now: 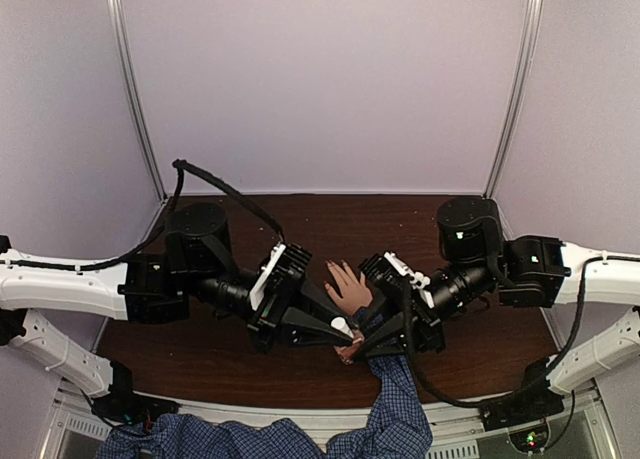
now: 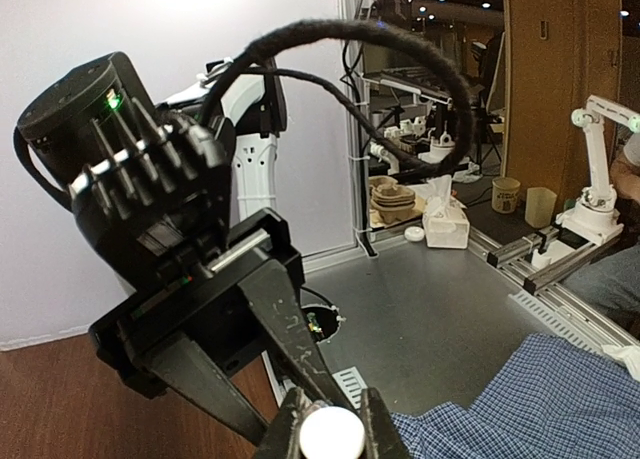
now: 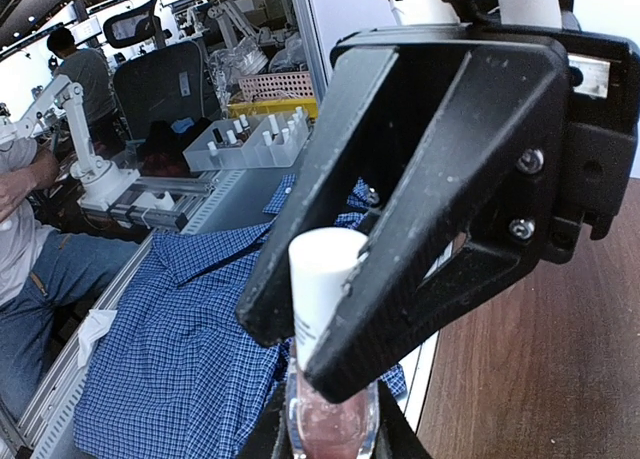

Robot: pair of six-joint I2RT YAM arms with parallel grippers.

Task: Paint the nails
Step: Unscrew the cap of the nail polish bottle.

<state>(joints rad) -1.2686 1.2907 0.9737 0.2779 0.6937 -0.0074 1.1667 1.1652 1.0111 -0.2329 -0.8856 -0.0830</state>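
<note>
A light-skinned hand point(image 1: 349, 286) with a blue checked sleeve point(image 1: 396, 404) lies flat on the brown table, fingers pointing away. Its nails are too small to make out. Just above the wrist, my two grippers meet on a small nail-polish bottle. My left gripper point(image 1: 340, 328) is shut on the bottle's white cap point(image 2: 331, 435), which also shows in the right wrist view point(image 3: 322, 279). My right gripper point(image 1: 353, 351) is shut on the glass body with pink polish point(image 3: 331, 424). In the wrist views the left gripper point(image 2: 331, 424) and right gripper point(image 3: 330, 437) sit at the bottom edge.
The brown table point(image 1: 330, 219) is closed in by white walls at the back and sides. A metal frame rail point(image 1: 300, 414) runs along the near edge. An empty checked shirt point(image 3: 170, 359) lies on the grey surface beyond that edge.
</note>
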